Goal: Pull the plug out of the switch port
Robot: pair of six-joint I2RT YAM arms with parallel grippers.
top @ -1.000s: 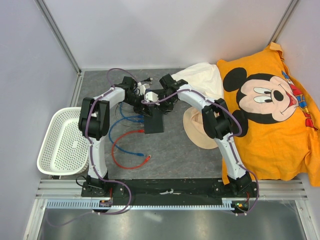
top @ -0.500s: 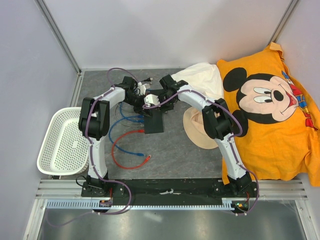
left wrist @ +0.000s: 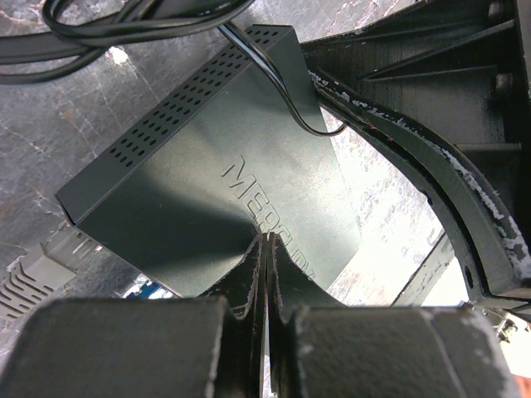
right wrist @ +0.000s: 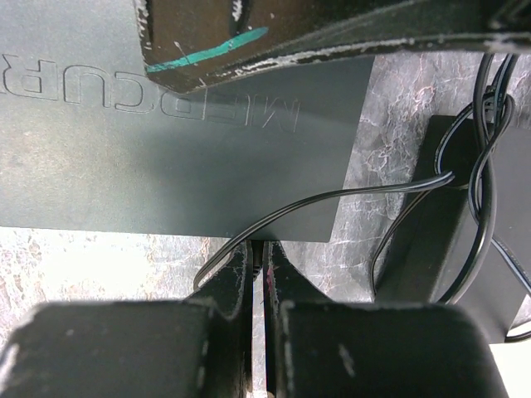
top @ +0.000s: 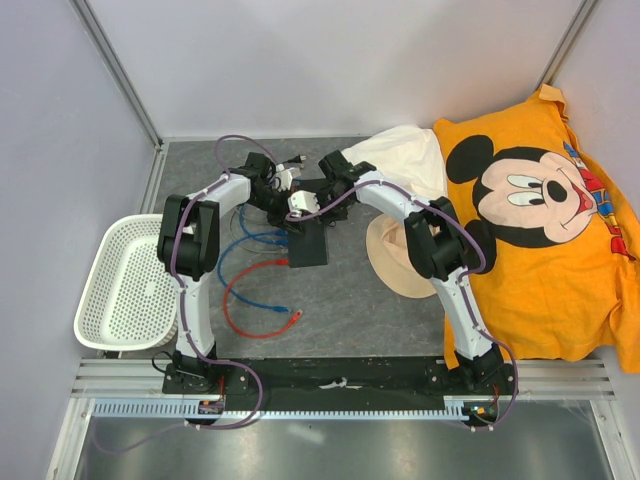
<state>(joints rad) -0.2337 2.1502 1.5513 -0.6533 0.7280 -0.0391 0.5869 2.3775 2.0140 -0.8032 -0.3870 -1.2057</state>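
The switch (top: 310, 248) is a flat matte black box lying between the two arms; it also shows in the left wrist view (left wrist: 199, 182) and the right wrist view (right wrist: 166, 166). My left gripper (left wrist: 265, 245) is shut, its tips resting on the switch's top face; in the top view it (top: 290, 222) sits at the box's far left. My right gripper (right wrist: 260, 249) is shut on a small black plug (right wrist: 260, 245) at the switch's narrow edge, where a thin black cord (right wrist: 348, 195) leaves it. In the top view the right gripper (top: 308, 214) is at the box's far end.
A black power brick (right wrist: 440, 224) lies just beside the switch with the cord looped over it. A grey cable plug (left wrist: 33, 269), blue cables (top: 250, 243) and a red cable (top: 255, 310) lie left of the switch. A tan hat (top: 395, 262), orange shirt (top: 540, 230) and white basket (top: 130, 285) flank it.
Almost nothing: the right wrist has edged slightly towards the near side. The switch and the left arm have not visibly moved.
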